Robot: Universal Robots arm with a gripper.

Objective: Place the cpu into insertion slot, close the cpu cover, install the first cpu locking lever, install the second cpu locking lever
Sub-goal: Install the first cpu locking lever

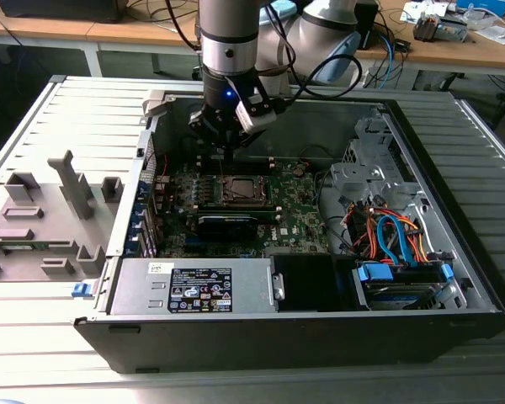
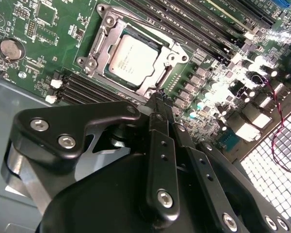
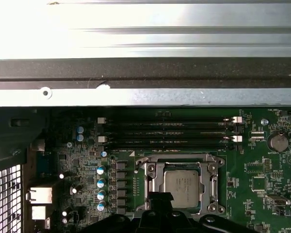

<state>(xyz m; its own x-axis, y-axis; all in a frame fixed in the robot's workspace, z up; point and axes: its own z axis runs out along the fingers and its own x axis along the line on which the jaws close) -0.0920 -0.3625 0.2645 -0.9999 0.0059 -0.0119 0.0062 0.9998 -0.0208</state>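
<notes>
So the cpu (image 2: 134,59) is already sitting in the insertion slot (image 2: 101,36) on the green motherboard (image 2: 34,34), silver top facing up, and the cpu cover (image 2: 157,83) is folded down around it like a frame. In the first wrist view the same chip (image 3: 182,186) shows square in its socket, just below the row of long black memory slots (image 3: 167,131). The gripper (image 2: 159,104) hangs right over the edge of the socket, fingers pinched narrow with nothing between them as far as I can see. From the exterior view the arm (image 1: 228,50) reaches down into the open computer case (image 1: 454,252), which lies on the tabletop (image 1: 34,109), with the gripper (image 1: 227,153) just above the socket.
</notes>
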